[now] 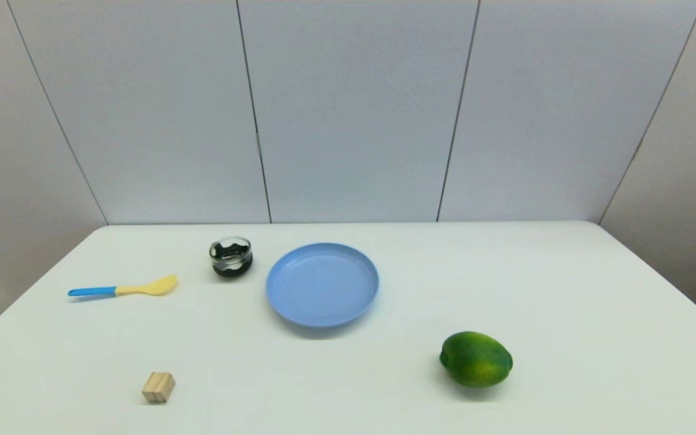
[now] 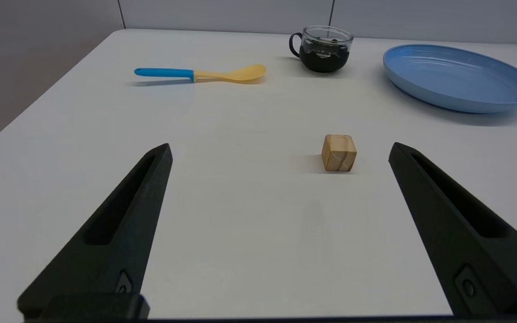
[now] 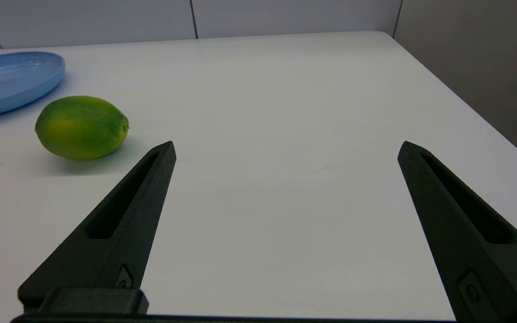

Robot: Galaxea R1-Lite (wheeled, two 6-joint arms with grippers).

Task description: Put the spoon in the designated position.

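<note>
The table point(image 1: 565, 290) carried 5 things. The plate point(image 1: 322, 284) sat near the far edge, about midway along it. The lime point(image 1: 476, 358) lay toward the near edge, right of the plate. The cup point(image 1: 231, 257) stood just left of the plate. The spoon point(image 1: 123, 289) lay flat near the left edge, bowl toward the cup, nothing touching it. The block point(image 1: 158, 387) sat by the near edge. No writing showed. The left gripper point(image 2: 280, 150) and right gripper point(image 3: 286, 148) hung spread wide, holding nothing, over the near edge.
</note>
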